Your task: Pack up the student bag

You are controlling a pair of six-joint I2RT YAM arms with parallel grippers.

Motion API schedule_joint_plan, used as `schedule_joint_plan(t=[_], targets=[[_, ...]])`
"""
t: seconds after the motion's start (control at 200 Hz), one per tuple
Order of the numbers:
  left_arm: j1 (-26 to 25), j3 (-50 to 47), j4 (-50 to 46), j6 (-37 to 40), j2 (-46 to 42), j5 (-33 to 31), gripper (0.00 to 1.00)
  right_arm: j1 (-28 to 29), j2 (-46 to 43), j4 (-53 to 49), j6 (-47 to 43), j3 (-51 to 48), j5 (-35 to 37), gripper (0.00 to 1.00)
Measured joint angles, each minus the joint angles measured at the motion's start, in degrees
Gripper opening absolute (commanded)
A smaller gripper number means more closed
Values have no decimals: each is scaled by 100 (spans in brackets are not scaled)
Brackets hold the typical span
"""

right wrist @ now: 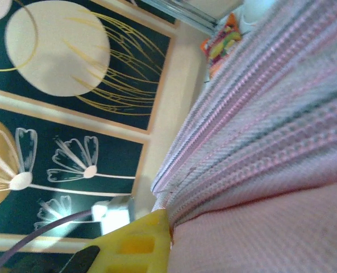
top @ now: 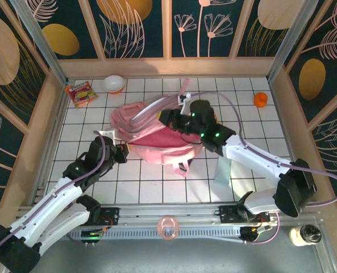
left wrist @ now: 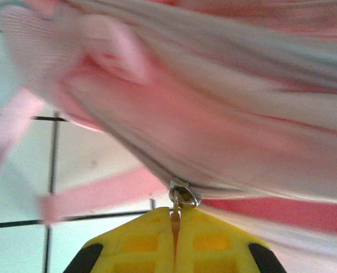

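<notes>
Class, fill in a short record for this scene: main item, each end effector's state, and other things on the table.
Main item: student bag, lying on the tiled table
Left end effector: shut on the bag's zipper pull
Right end effector: shut on the bag's fabric
Elsewhere: bowl and snack packet back left; orange object back right

The student bag (left wrist: 225, 125) smears into blur on the left wrist camera, its zipper pull (left wrist: 176, 206) half swallowed by the left gripper (left wrist: 175, 219), cropped at the bottom edge. On the right gripper (top: 169, 118), one finger (right wrist: 135, 243) shows, the other's lost behind fabric.
</notes>
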Motion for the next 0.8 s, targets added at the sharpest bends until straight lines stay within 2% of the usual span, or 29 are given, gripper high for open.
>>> schedule_joint_plan(t=[0.16, 0.27, 0.35, 0.425, 0.58, 0.801], targets=[[664, -57, 501, 293, 293, 87, 0, -455, -2, -560, -289, 466, -992, 0], [1088, -92, 898, 457, 640, 214, 0, -629, 13, -992, -463, 756, -1294, 0], [1292, -92, 1172, 540, 835, 372, 7, -664, 44, -1209, -542, 903, -1366, 0], [1366, -83, 1303, 614, 916, 444, 11, -645, 83, -1233, -544, 922, -1366, 0], [1451, 17, 1231, 664, 876, 321, 39, -468, 179, -881, -369, 868, -1152, 0], [1495, 839, 909, 581, 496, 216, 52, 157, 402, -192, -2, 715, -210, 0]])
